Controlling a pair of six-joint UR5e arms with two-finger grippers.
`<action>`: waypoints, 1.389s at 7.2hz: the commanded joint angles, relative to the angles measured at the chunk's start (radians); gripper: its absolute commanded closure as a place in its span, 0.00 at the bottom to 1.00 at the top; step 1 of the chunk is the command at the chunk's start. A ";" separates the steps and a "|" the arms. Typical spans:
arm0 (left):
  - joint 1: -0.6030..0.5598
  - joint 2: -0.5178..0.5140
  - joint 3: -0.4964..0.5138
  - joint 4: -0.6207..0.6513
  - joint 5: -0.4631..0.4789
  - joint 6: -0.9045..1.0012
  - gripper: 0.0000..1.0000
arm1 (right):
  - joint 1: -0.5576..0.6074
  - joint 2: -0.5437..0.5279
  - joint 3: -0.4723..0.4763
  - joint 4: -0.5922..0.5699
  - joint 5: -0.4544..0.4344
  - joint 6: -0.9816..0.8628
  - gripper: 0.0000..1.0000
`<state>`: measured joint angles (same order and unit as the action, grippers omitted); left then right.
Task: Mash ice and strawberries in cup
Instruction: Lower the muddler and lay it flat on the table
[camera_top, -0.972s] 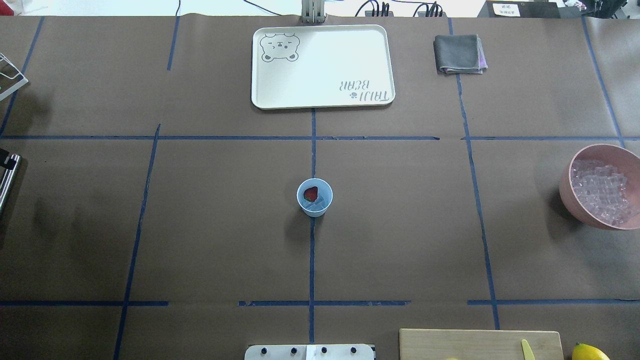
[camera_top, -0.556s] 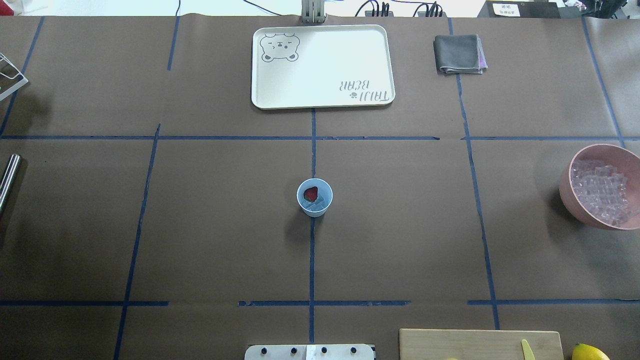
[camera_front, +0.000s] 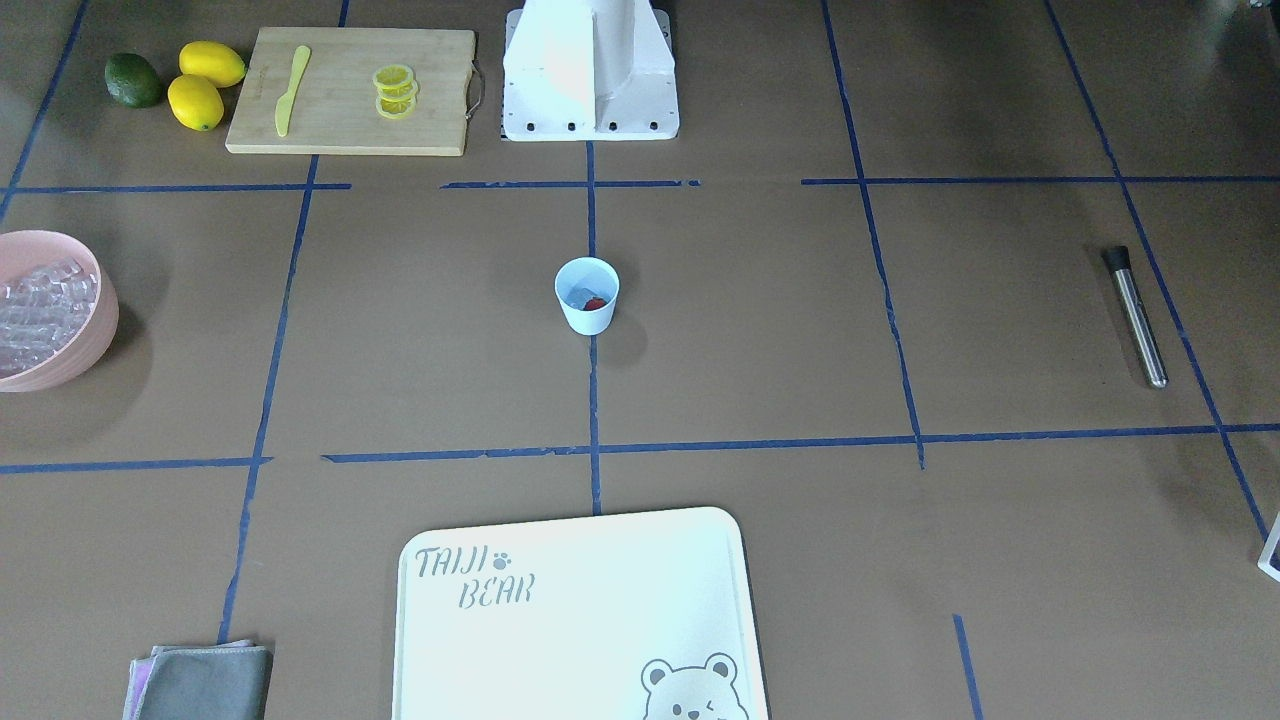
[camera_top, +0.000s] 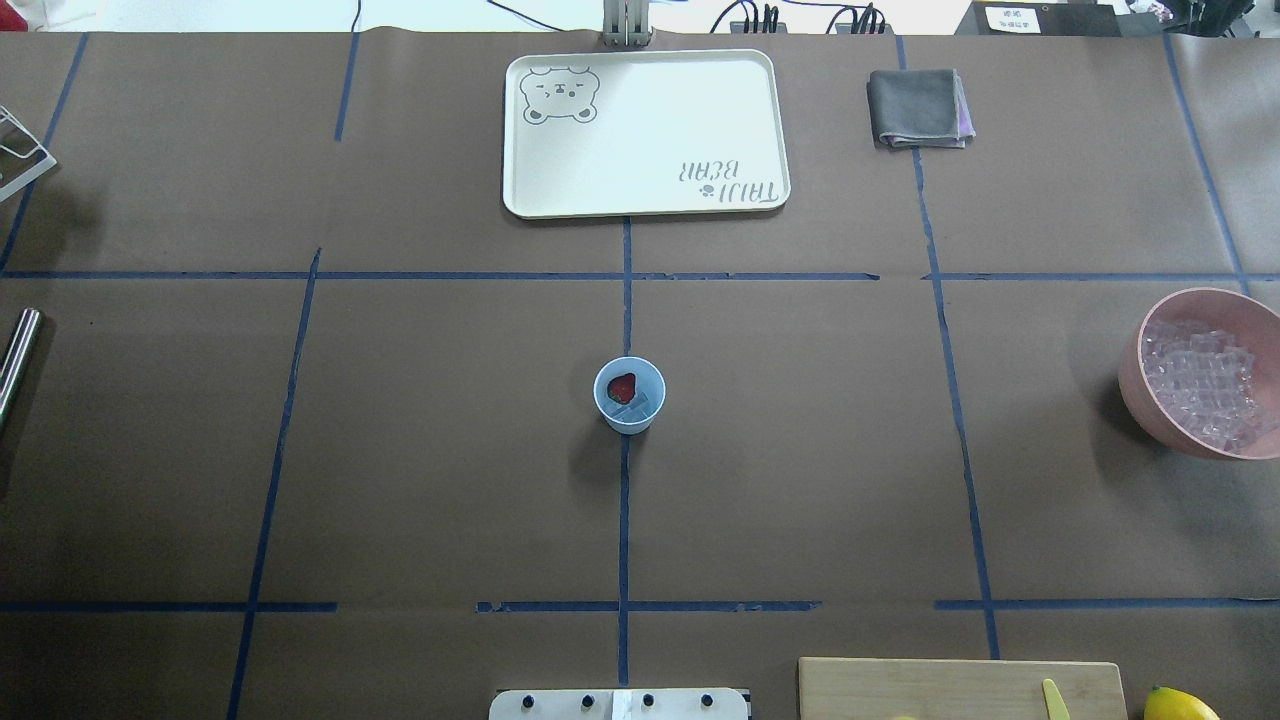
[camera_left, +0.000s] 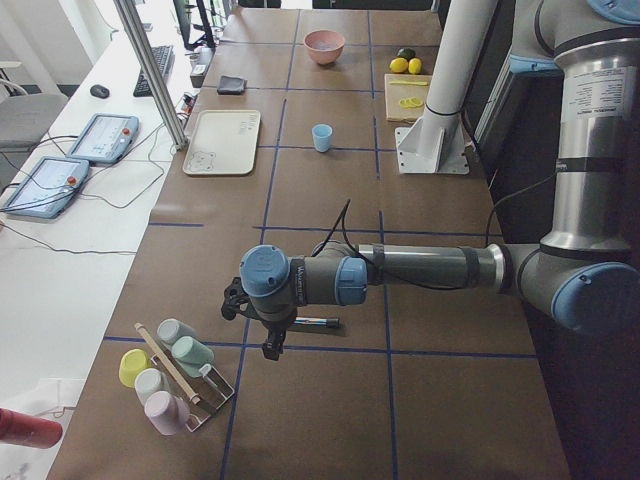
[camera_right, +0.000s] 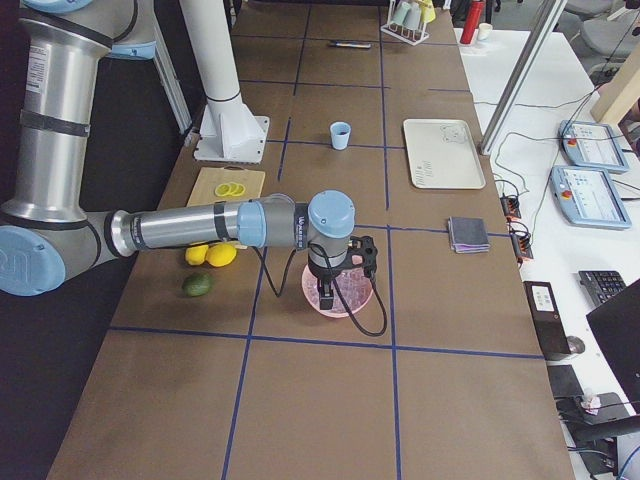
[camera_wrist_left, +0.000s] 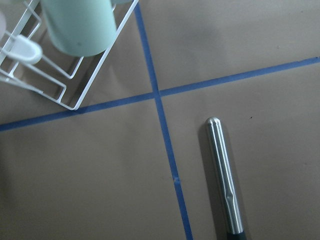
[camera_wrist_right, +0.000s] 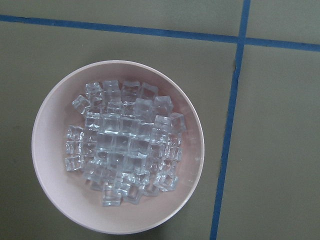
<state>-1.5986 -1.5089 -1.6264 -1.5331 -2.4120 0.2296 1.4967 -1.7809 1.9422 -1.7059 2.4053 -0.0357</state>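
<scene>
The small light-blue cup (camera_top: 629, 412) stands upright at the table's middle, on the blue centre line. Inside it lie a red strawberry (camera_top: 622, 387) and a few clear ice cubes (camera_top: 643, 404). The front view shows the same cup (camera_front: 587, 312) with the strawberry (camera_front: 596, 303) low inside. My left gripper (camera_left: 268, 342) hangs far off at the table's left end, over a steel muddler (camera_wrist_left: 225, 175). My right gripper (camera_right: 327, 293) hovers over the pink bowl (camera_wrist_right: 50, 195) of ice (camera_wrist_right: 120, 150). Neither wrist view shows fingers, but both grippers are open.
A cream bear tray (camera_top: 645, 205) and a folded grey cloth (camera_top: 918, 108) lie at the far side. A cutting board (camera_front: 350, 130) with lemon slices, a yellow knife, two lemons and a green fruit sits near the robot base. A wire rack (camera_wrist_left: 75, 85) of cups stands by the muddler.
A dark part of the left gripper, seen at the overhead view's left edge beside the muddler one second ago, has left that view. The cup and its contents have not moved.
</scene>
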 joint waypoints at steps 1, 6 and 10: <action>-0.001 0.051 -0.039 0.016 0.066 0.002 0.00 | 0.002 0.000 0.001 -0.001 -0.002 0.000 0.00; 0.002 0.127 -0.180 0.102 0.071 -0.111 0.00 | 0.002 0.001 0.006 0.000 -0.023 0.000 0.00; 0.003 0.121 -0.181 0.105 0.053 -0.127 0.00 | 0.002 0.000 0.006 0.000 -0.049 0.000 0.00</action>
<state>-1.5957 -1.3842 -1.8056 -1.4290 -2.3481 0.1104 1.4987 -1.7791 1.9471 -1.7058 2.3626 -0.0352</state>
